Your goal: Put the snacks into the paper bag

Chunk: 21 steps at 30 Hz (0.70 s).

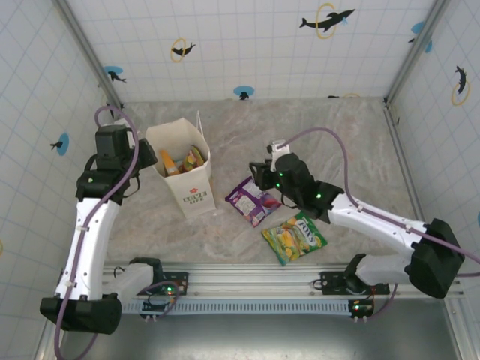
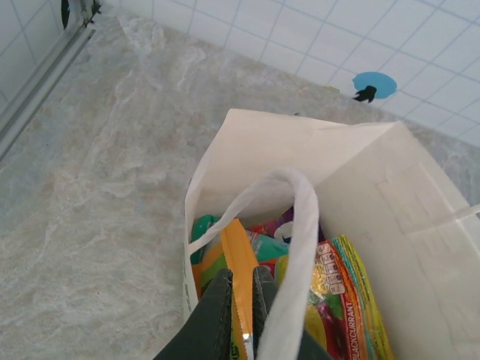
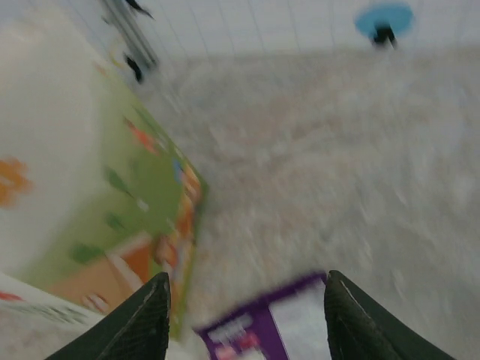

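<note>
At left, our left gripper [image 2: 242,276] is closed near an orange glossy packet [image 2: 237,253] inside the upright cream-white paper bag [image 1: 193,191]; rightward, our right gripper [image 3: 244,319] is part open above a flat purple packet [image 1: 253,201], a green-yellow packet [image 1: 294,237] lying nearer.

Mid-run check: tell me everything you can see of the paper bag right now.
The paper bag is cream-white paper, standing upright and open on the table, left of centre. Its front wall carries a small red emblem and dark lettering. A white handle arches over the mouth. Colourful packets stand inside. The left end effector hangs over the mouth, its jaws closed.
</note>
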Available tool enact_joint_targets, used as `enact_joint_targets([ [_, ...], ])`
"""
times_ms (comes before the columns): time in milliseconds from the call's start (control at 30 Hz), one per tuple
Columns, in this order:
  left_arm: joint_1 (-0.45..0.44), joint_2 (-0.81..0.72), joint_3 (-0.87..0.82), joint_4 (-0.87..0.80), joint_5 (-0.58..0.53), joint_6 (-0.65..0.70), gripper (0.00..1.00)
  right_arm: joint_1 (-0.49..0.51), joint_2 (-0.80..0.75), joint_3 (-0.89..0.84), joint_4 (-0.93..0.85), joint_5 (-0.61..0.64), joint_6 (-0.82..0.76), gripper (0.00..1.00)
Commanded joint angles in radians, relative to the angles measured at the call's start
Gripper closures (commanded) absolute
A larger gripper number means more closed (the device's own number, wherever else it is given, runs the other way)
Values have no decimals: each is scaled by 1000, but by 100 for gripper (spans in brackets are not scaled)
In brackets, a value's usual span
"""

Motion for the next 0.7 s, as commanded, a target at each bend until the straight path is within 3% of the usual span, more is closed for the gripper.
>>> enact_joint_targets([
  [0,-2,-20,-23,28,14,0,87,-116,-63,-116,-149,-221,209,43],
  [133,-1,-21,-28,29,20,2,87,-238,-100,-249,-89,-377,341,43],
  [267,-3,-27,-28,30,17,2,88,-296,-96,-391,114,-501,533,42],
  [667,-2,-23,-31,37,28,7,89,-276,54,-465,341,-508,691,38],
])
